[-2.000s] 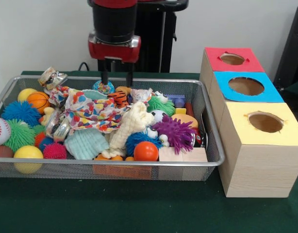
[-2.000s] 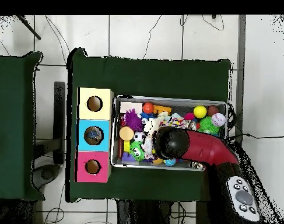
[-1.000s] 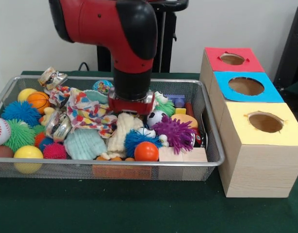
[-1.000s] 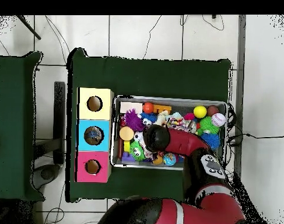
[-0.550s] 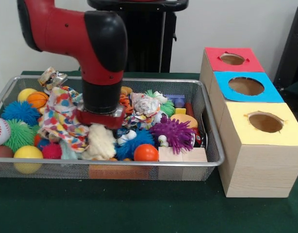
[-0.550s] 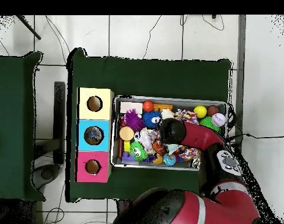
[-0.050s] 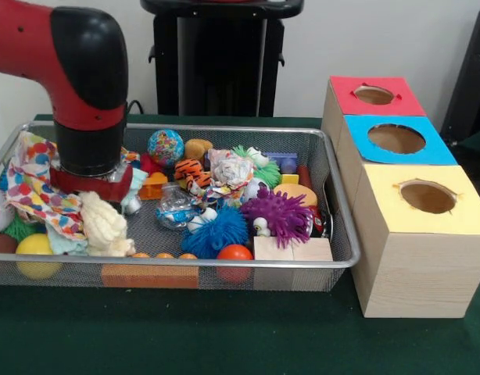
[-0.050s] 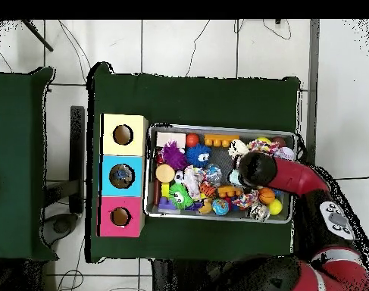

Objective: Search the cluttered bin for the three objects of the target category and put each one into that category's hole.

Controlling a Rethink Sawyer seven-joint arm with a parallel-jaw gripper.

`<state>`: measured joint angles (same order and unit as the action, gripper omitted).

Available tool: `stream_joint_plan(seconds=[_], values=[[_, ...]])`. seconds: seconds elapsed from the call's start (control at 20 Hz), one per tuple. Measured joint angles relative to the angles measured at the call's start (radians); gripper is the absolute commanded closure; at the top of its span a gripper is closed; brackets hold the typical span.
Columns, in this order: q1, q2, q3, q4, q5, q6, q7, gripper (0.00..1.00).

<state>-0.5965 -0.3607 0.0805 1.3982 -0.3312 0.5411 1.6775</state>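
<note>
I have swept the arm (image 7: 76, 70) from the bin's (image 7: 338, 203) centre to its 9 o'clock end in the front view, dragging the spotted cloth (image 7: 37, 187) and cream rag (image 7: 103, 223) aside; the purple spiky ball (image 7: 285, 212) and blue spiky ball (image 7: 222, 232) now lie uncovered mid-bin; I cannot tell the claw's state; only overhead shows something inside the blue box (image 8: 121, 176).

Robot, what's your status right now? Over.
Gripper down in wire mesh bin's left end, fingers hidden. Polka-dot cloth and cream woolly toy bunched against it. Yellow-topped wooden box hole empty.
</note>
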Motion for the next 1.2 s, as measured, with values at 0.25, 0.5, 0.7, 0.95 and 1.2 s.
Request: stream_joint_plan(seconds=[0.25,0.5,0.7,0.95,1.2], values=[[-0.040,-0.016,0.062,-0.013,-0.034,0.103,-0.019,0.00],[-0.077,-0.025,0.107,0.001,-0.047,0.110,-0.027,0.00],[-0.091,-0.057,0.120,0.040,-0.047,0.110,-0.027,0.00],[-0.098,-0.137,0.120,0.104,-0.047,0.110,-0.027,0.00],[-0.107,-0.184,0.119,0.120,-0.051,0.110,-0.027,0.00]])
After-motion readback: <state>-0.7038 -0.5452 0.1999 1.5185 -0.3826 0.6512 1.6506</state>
